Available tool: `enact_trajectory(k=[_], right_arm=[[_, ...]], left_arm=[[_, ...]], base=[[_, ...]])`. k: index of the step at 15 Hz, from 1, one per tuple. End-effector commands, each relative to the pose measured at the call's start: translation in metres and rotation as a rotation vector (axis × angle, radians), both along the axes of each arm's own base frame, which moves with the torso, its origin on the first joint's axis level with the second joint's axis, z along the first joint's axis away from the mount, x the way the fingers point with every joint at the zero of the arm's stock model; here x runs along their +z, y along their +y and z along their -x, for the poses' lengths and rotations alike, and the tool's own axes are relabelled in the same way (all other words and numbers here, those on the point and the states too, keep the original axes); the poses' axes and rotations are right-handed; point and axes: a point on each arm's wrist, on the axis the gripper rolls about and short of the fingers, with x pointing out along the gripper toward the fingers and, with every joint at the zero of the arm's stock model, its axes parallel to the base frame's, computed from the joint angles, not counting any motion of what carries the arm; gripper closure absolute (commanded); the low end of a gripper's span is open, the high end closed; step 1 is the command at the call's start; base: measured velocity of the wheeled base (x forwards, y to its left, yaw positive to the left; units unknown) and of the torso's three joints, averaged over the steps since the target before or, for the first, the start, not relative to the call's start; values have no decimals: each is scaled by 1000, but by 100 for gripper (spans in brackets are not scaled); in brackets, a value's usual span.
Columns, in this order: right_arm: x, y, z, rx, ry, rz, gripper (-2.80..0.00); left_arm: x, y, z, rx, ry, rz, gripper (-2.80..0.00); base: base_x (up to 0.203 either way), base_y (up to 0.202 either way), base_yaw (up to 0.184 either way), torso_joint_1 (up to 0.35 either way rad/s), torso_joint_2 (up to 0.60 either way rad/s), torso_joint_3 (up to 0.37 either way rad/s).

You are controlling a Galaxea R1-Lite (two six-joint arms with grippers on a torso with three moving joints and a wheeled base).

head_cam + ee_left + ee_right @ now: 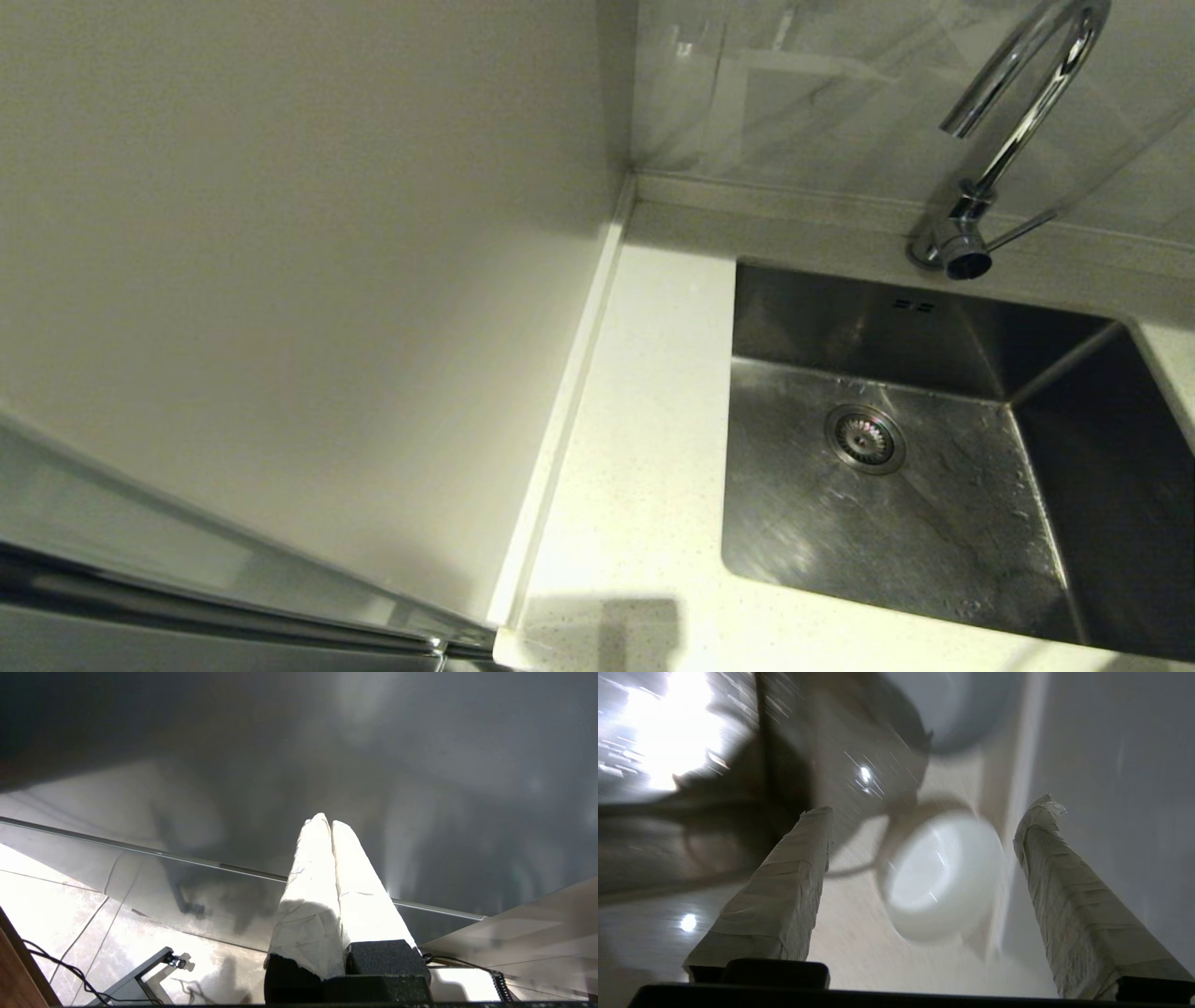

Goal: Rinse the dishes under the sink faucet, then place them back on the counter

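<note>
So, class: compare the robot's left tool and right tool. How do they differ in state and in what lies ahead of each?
The left tool has its pale wrapped fingers pressed together, shut and empty; the right tool has its fingers spread wide. A white round shallow bowl lies ahead of the right tool; none appears ahead of the left tool. Both have tapered, tape-wrapped fingers.
</note>
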Motion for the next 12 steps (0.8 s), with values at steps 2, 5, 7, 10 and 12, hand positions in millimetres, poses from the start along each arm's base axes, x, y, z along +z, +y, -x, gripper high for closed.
enact_trajectory(k=[2,5,7,10,12], right_arm=[[29,44,-13,228,-126,78,-280],[55,79,-38,355,-239,56,-280],[74,106,-51,353,-314,39,-280],[91,138,-38,286,-431,11,0],[79,142,-18,271,-433,-2,0]], left_arm=[[0,0,0,0,-4,1,0],[0,0,0,2,-4,1,0],[0,0,0,0,-4,1,0],[0,0,0,1,-4,1,0],[0,0,0,0,-4,1,0]], base=[[0,0,0,0,0,0],[0,0,0,0,0,0],[0,0,0,0,0,0],[0,0,0,0,0,0],[0,0,0,0,0,0]])
